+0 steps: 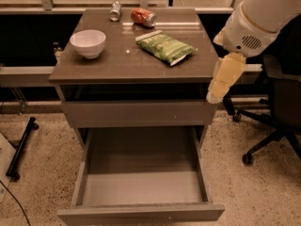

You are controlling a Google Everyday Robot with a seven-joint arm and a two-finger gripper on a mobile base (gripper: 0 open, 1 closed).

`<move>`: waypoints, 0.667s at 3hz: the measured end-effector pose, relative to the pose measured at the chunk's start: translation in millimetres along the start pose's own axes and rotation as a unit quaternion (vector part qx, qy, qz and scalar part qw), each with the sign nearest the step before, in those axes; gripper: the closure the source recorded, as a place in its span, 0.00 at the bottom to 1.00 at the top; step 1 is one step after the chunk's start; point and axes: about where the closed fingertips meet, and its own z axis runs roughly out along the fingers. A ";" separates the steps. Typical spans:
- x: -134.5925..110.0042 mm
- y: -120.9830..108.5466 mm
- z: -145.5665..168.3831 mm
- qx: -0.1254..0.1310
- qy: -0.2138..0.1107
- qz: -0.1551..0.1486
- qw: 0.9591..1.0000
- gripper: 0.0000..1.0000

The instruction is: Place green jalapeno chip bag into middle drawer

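The green jalapeno chip bag [164,47] lies flat on the brown cabinet top [131,62], right of centre. Below, the middle drawer [141,189] is pulled out toward me, with a bare grey bottom. My arm comes in from the upper right. My gripper [225,79] is a pale yellowish shape hanging beside the cabinet's right edge, right of and lower than the bag, not touching it.
A white bowl [88,43] stands on the left of the top. A red crushed can [143,17] and a small silver can [115,11] lie at the back. An office chair [277,112] stands at the right. A black stand [21,147] lies on the floor at left.
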 end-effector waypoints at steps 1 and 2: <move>-0.7 -3.1 1.9 0.000 -0.002 0.001 1.000 0.00; -12.0 -6.6 17.3 -0.005 -0.039 0.018 0.999 0.00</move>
